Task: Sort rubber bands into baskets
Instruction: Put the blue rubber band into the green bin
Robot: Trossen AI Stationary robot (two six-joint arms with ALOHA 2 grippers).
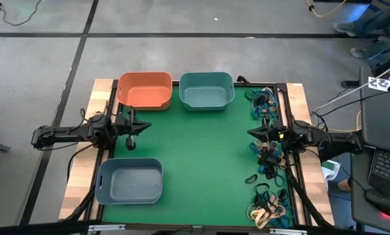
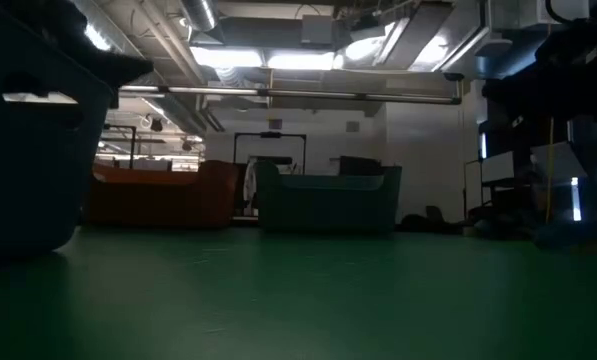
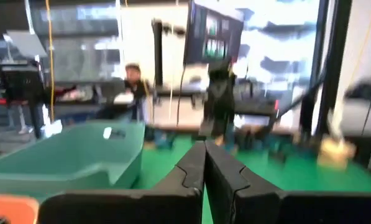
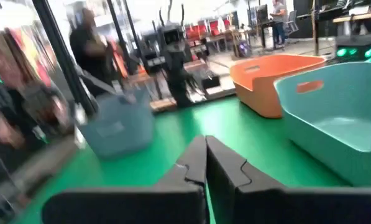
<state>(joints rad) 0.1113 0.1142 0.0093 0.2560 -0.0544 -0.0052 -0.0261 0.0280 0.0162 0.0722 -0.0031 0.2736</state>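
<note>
Both of your claws are pinched shut and empty, the left claw [image 1: 130, 138] between the orange basket [image 1: 145, 89] and grey-blue basket [image 1: 129, 180], the right claw [image 1: 255, 134] poised beside the rubber bands [image 1: 268, 171] strewn along its counter [image 1: 201, 163] edge, the teal basket [image 1: 206, 90] just ahead for drops.

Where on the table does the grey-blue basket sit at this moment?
In the high view, the grey-blue basket sits at the mat's near-left corner, just below the left gripper, apart from the orange basket and teal basket.
</note>
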